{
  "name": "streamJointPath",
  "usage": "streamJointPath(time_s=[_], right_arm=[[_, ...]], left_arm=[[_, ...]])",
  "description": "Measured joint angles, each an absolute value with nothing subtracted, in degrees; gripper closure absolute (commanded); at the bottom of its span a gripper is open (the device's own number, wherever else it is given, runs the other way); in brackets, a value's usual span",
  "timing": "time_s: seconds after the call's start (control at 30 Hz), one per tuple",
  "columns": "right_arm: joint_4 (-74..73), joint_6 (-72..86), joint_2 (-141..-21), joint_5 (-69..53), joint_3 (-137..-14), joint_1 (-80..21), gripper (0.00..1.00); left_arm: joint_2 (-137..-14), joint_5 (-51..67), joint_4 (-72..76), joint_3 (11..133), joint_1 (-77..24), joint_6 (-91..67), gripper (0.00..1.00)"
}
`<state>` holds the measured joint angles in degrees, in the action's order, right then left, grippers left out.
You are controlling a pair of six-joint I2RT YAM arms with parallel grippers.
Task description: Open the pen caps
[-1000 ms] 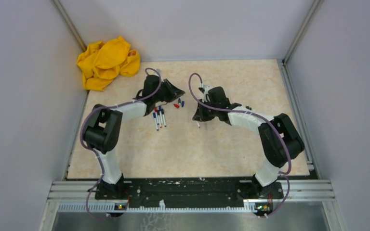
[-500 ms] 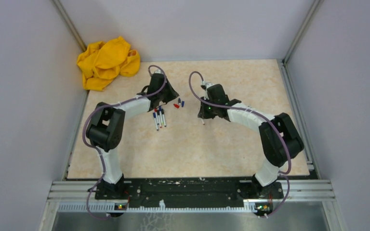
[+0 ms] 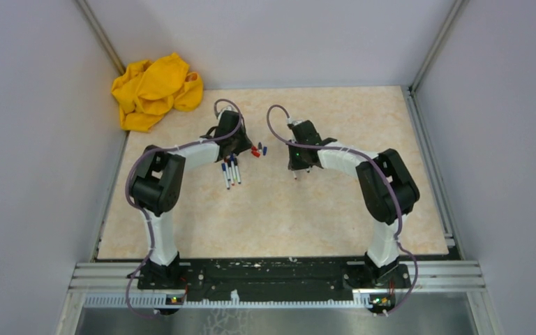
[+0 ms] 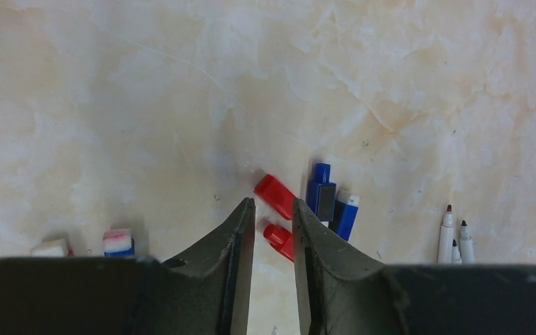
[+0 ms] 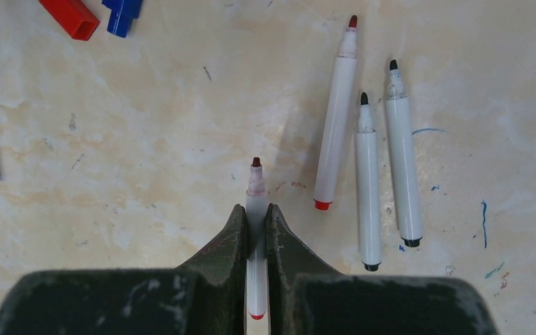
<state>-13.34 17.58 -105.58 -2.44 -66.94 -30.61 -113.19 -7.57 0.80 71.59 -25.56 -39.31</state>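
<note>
**Elbows pulled in, left jaws loosened**

Pulled both elbows in toward the middle since a second ago, and let the left jaws open a crack. Nearest, holding tight with the right gripper (image 5: 253, 213) to a bare red-tipped pen (image 5: 255, 183), tip pointing far. Just left, a row of pens (image 3: 230, 171) flat on the table (image 3: 321, 216). Farther on, keeping the left gripper (image 4: 273, 204) a little apart above loose red and blue pen caps (image 4: 274, 194), gripping nothing. Far left, a yellow cloth (image 3: 155, 91). Likely light, hard and slippery: best to pinch a pen mid-barrel and a cap by its sides.
</note>
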Motion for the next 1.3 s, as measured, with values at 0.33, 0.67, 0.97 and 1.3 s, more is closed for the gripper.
streamJointPath(time_s=[0.33, 0.67, 0.97, 1.3], right_arm=[[-14.92, 16.97, -109.25, 1.17, -70.91, -30.61, 1.00], [-16.27, 15.55, -111.26, 6.39, -72.60, -30.61, 0.88], [-16.62, 14.61, -112.27, 9.23, -74.06, -30.68, 0.77], [-17.52, 13.87, -112.27, 10.55, -74.37, -31.42, 0.76]], left_arm=[[-115.09, -7.75, 0.40, 72.44, -25.56, -39.13, 0.66], [-114.30, -8.60, 0.40, 72.29, -25.58, -39.31, 0.64], [-110.30, -8.80, 0.73, 71.85, -25.69, -39.44, 0.63], [-109.25, -8.82, 0.86, 71.09, -26.28, -39.83, 0.63]])
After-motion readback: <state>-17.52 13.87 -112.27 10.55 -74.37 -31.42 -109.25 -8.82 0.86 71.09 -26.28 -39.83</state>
